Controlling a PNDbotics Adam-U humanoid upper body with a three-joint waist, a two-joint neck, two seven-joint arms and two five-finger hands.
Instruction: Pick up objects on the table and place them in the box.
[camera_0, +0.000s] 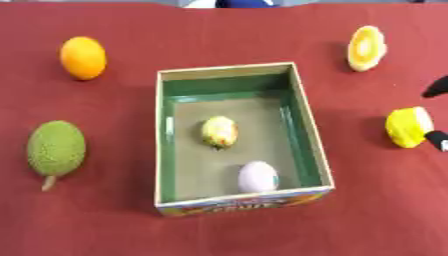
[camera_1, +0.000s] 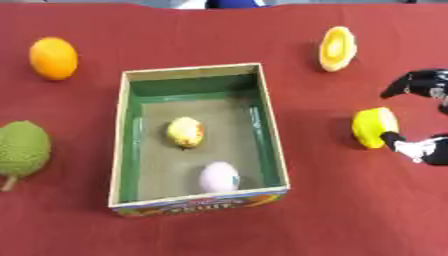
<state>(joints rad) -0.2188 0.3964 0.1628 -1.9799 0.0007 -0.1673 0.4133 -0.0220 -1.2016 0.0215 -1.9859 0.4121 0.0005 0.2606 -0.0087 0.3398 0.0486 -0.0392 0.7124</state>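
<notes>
The right hand (camera_1: 420, 117) sits at the surface's right edge with its fingers (camera_1: 391, 138) spread around, not yet closed on, the yellow fruit (camera_1: 374, 127), which lies just left of the palm, well right of the box (camera_1: 274, 140).

A box (camera_0: 304, 117) stood mid-surface (camera_0: 219, 235) with two egg-shaped things inside, one (camera_0: 219, 131) central, one (camera_0: 258, 176) against the near wall. Left of it lay a round fruit (camera_0: 83, 57) toward the far edge and a bumpy fruit (camera_0: 56, 148) nearer. Right lay a halved fruit (camera_0: 367, 48) far and a blocky piece (camera_1: 374, 127) by the right edge.
</notes>
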